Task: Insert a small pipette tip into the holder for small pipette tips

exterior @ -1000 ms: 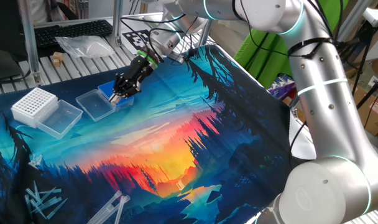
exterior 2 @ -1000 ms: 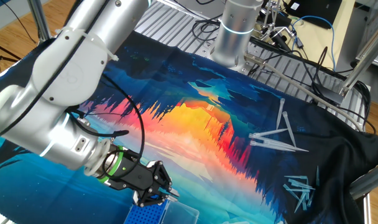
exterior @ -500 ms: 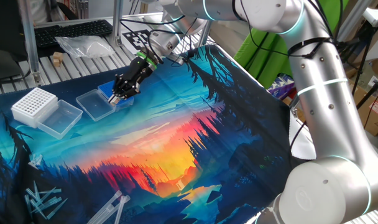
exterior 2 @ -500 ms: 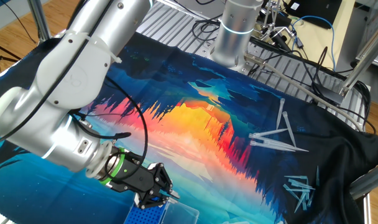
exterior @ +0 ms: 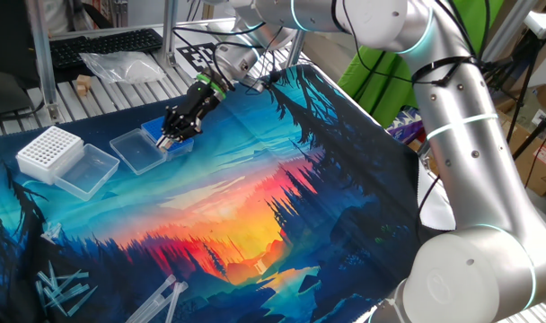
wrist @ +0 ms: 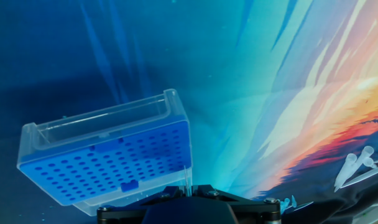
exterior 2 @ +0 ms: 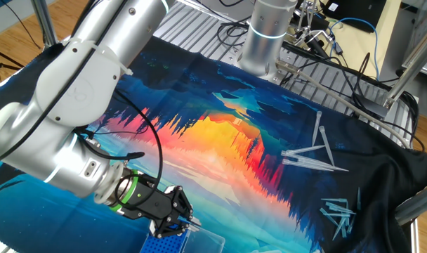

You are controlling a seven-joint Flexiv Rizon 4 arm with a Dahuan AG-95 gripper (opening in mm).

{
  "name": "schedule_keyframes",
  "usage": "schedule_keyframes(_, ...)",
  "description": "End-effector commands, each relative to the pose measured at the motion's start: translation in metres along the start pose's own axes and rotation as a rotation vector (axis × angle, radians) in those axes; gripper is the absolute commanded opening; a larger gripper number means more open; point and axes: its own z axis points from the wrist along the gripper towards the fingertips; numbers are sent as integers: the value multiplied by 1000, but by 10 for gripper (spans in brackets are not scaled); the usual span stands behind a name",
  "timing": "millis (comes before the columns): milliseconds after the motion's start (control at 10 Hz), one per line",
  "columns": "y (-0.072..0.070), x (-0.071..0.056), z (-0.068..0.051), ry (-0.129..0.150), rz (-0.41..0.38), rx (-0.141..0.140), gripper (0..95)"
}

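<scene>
Black metal, nearest to you in the hand view: the tool [wrist: 188,198], its jaws drawn together on a small pipette tip [wrist: 186,180], a thin clear sliver that stands up between them and ends right at the near edge of the blue grid.

Just beyond it you have the holder for small pipette tips [wrist: 108,165]: a blue rack with fine rows of tiny holes, its clear lid [wrist: 102,124] hinged back on the near side. From the fixed view over the worktop you see the same tool [exterior: 170,137] angled down onto the blue rack [exterior: 156,132], with the open lid [exterior: 136,150] lying flat beside it on the printed mat [exterior: 255,197].

Next along, well apart from the blue rack, you find a white rack [exterior: 48,151] with larger holes and its own clear lid [exterior: 86,170] open beside it.

Further out, loose clear pipette tips [exterior 2: 308,156] lie scattered on the dark blue part of the mat, and a second heap [exterior 2: 340,213] sits near the mat's edge. In the hand view a few of these show at the right border [wrist: 357,165].

Farthest back, you have a keyboard [exterior: 102,43] and a clear plastic bag [exterior: 120,65] on the slatted worktop [exterior: 93,94].
</scene>
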Motion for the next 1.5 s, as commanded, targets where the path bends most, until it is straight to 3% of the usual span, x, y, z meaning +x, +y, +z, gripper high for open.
schedule_keyframes(100, 1, 0, 1, 3, 4, 3, 0)
schedule_keyframes(400, 2, -1, 2, 5, 5, 10, 0)
schedule_keyframes(600, 0, 0, 0, 25, 6, 15, 0)
schedule_keyframes(1500, 0, 4, 0, 39, 1, 17, 0)
